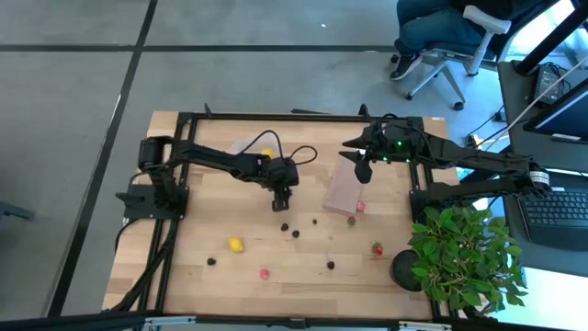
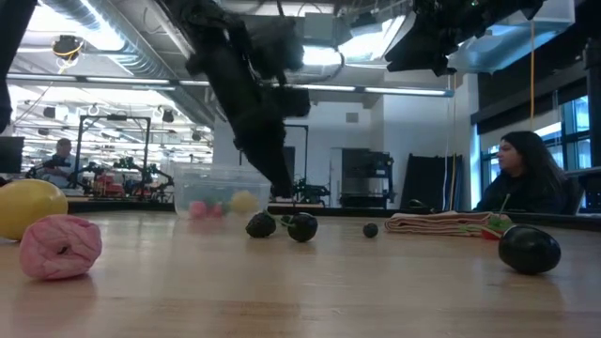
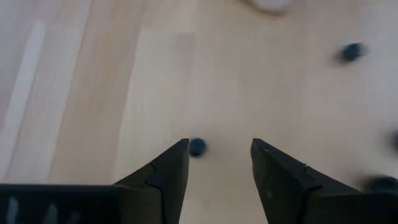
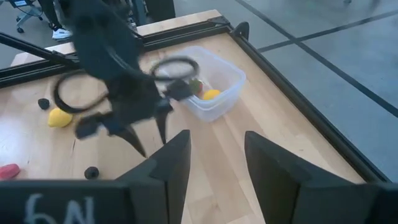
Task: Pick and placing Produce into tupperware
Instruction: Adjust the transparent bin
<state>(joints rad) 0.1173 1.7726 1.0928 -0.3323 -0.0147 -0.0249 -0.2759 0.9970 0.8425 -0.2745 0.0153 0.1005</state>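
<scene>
L gripper point(image 3: 219, 149) down mid-table, jaws part open astride a dark berry point(image 3: 197, 147), nothing held yet, prob. lined up to pinch. Tub point(image 4: 214, 81) far side. R gripper point(image 1: 364, 171) waits, half open, empty.

My left arm crosses over the clear tub point(image 1: 260, 147) in the high view, so only part of its rim shows, and what lies inside is too small to name there. In the low view the tub point(image 2: 218, 191) is hazy behind my left gripper point(image 2: 282, 192); I make out pink and yellow blurs inside, nothing more. From my left wrist, a pale round thing point(image 3: 272, 5) is cut off at the edge, and a dark piece point(image 3: 384, 184) at the border is smeared. In the low view the yellow fruit point(image 2: 26, 207) runs off frame.
</scene>
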